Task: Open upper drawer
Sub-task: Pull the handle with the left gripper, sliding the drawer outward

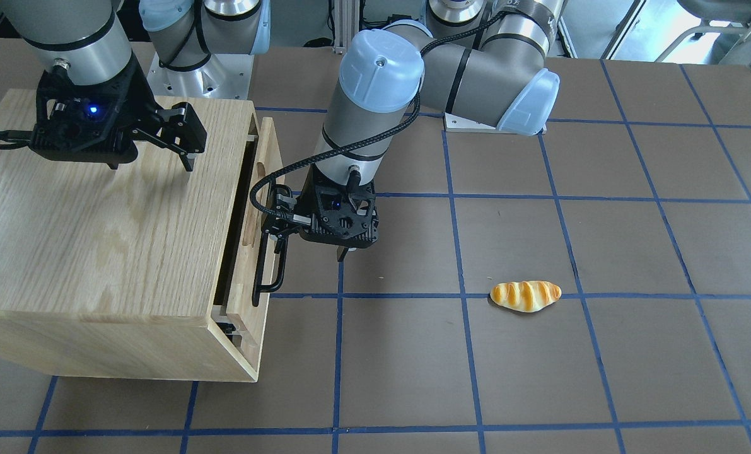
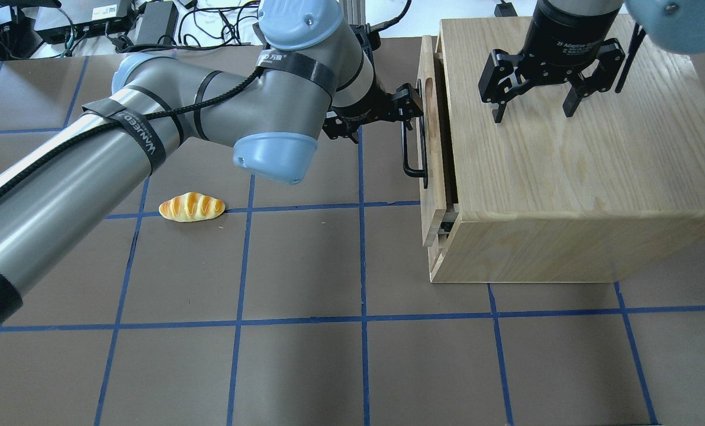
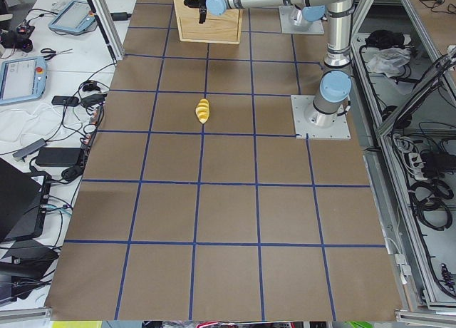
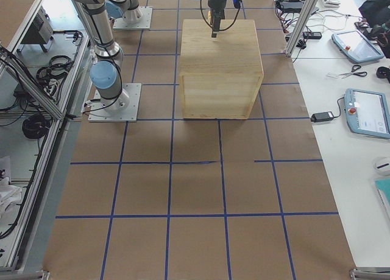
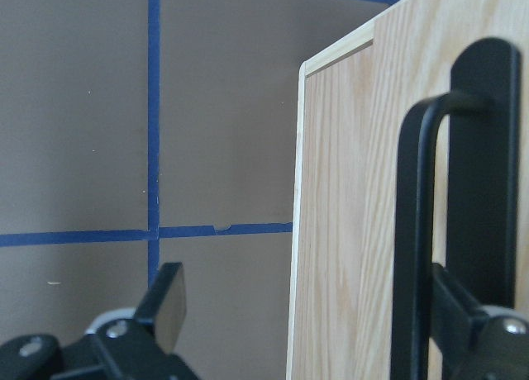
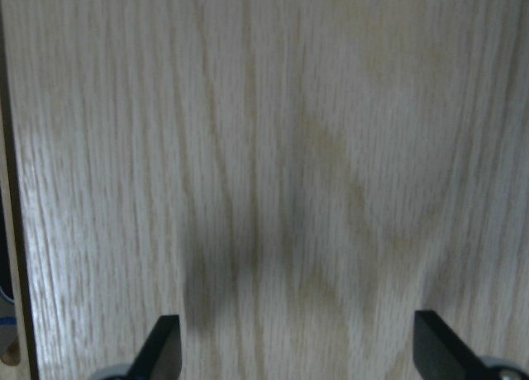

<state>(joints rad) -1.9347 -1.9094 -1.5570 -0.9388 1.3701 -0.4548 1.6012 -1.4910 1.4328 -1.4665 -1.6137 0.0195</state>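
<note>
Reaching in from the left of the overhead view, the left arm [image 2: 151,136] stretches across the brown table [image 2: 305,266]. Below it a bread roll [image 2: 191,207] lies on a blue tape line, well apart from the woodwork. Further right, the left gripper [image 2: 412,105] sits at the black bar handle [image 2: 424,160] of the upper drawer [image 2: 430,201]. Its fingers are spread wide. In the wrist view the bar stands between them, one finger out over the table and the other seemingly tucked just behind the bar, though the close angle makes contact hard to judge. The drawer stands slightly out from the oak cabinet [image 2: 565,177], at its top. A narrow dark gap shows behind the front panel and a black rail at the near corner. Rightmost, the right gripper [image 2: 533,112] points down over the cabinet's top with its fingers parted, holding nothing.
</note>
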